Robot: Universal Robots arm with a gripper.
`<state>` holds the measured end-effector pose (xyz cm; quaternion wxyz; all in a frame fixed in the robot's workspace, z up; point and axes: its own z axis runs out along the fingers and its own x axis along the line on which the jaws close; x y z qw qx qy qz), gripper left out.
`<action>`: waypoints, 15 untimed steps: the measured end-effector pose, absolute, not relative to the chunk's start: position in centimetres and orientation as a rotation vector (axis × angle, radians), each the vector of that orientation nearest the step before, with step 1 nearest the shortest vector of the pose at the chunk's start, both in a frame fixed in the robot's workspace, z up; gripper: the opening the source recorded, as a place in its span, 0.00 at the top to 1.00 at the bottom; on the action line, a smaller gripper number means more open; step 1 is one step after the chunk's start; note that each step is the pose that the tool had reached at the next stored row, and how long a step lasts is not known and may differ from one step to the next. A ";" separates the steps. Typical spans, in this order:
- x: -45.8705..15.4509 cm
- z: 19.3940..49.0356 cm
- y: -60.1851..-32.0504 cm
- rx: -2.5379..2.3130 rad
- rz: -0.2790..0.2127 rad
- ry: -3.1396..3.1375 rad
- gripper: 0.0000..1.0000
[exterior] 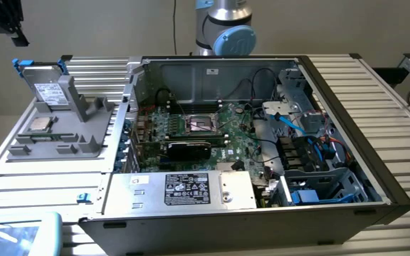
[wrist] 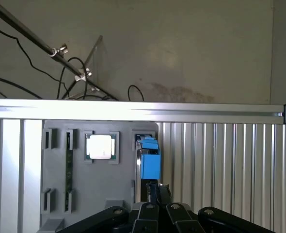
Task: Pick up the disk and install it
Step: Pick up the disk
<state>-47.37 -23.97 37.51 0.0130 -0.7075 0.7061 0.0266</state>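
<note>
The disk point(exterior: 47, 90), a silver drive with a white label in a bright blue bracket, stands upright in a slot of the grey holder point(exterior: 84, 140) at the exterior view's left. In the wrist view the disk point(wrist: 150, 164) appears edge-on, mostly as its blue bracket. My gripper point(exterior: 20, 39) hangs high above the holder, well clear of the disk. The wrist view shows the gripper point(wrist: 158, 190) shut, fingertips pressed together with nothing between them, lined up close to the disk's blue edge.
An open computer case point(exterior: 347, 101) with motherboard, cables and a blue-trimmed drive bay point(exterior: 319, 193) fills the middle. A silver box with a black label point(exterior: 183, 189) sits at its front. A square processor chip point(wrist: 101, 146) lies in the holder beside the disk.
</note>
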 end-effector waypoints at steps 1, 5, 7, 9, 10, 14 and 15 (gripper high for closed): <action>-47.4 37.5 -24.0 -2.205 0.083 2.200 0.89; -47.4 37.5 -24.0 -2.205 0.083 2.199 0.89; -47.4 37.5 -24.0 -2.204 0.085 2.199 0.89; -47.4 37.5 -24.0 -2.204 0.085 2.199 0.89; -47.4 37.5 -24.0 -2.204 0.085 2.199 0.89; -47.4 37.5 -24.0 -2.204 0.085 2.199 0.89; -47.4 37.5 -24.0 -2.204 0.085 2.199 0.88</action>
